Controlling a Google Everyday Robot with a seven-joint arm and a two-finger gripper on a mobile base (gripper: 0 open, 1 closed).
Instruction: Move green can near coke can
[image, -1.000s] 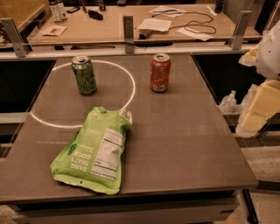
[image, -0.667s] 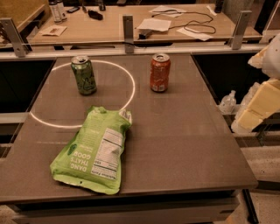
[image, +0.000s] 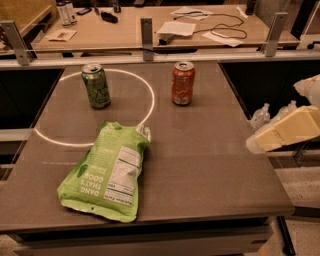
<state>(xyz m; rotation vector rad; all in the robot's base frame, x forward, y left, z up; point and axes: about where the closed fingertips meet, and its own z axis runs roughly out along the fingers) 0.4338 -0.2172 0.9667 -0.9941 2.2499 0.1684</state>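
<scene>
The green can (image: 96, 85) stands upright at the back left of the grey table (image: 210, 165), inside a white circle marked on the top. The coke can (image: 183, 83) stands upright at the back middle, well to the right of the green can. My gripper (image: 274, 136) is a pale cream shape at the right edge of the view, beside the table's right edge. It is far from both cans and holds nothing that I can see.
A large light-green snack bag (image: 107, 171) lies flat at the front left of the table. A metal rail (image: 150, 52) runs behind the table, with a desk of papers and cables (image: 200, 27) beyond it. Clear plastic bottles (image: 261, 116) stand off the right side.
The gripper has shifted a little to the left, toward the table's right edge. The cans and the bag have not moved.
</scene>
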